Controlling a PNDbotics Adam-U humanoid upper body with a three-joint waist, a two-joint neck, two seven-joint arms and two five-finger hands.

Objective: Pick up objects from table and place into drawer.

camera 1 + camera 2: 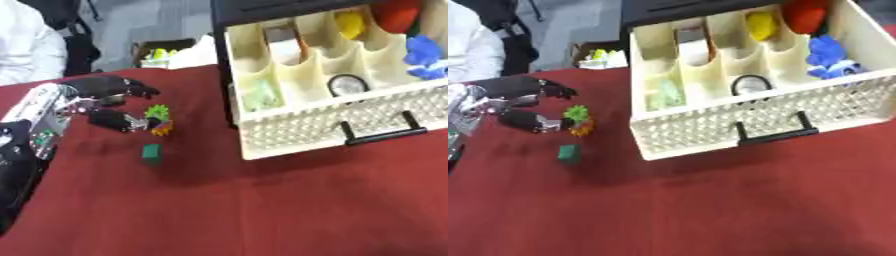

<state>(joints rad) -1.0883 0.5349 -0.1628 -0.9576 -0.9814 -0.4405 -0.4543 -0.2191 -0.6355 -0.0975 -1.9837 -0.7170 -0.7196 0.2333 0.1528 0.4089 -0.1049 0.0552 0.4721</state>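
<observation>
left eye view: robot's left hand (109,102) enters from the left edge, above the red table (262,210)
left hand shape: fingers spread forward over the top, thumb lower down, a wide gap between them
left hand contact: thumb tip sits right at the green-and-orange toy (158,119); cannot tell if it actually touches
left hand grip: not closed on anything; the upper fingers are clear of the toy
toy: small spiky green top, orange bottom, on the cloth just beyond the thumb tip
green block (151,153): small, dark green, lying on the cloth nearer than the toy, apart from the hand
drawer (324,127): cream, perforated front, black handle (382,131), pulled open to the right of the toy
drawer contents: divided into compartments; a round black-rimmed thing (347,85) near the front, a pale green thing (260,96) in the left front cell, a blue thing (424,57) on the right, yellow (760,23) and red (805,15) things at the back
right hand: shows in neither view
far edge: person in white at top left, touching nothing on the table
</observation>
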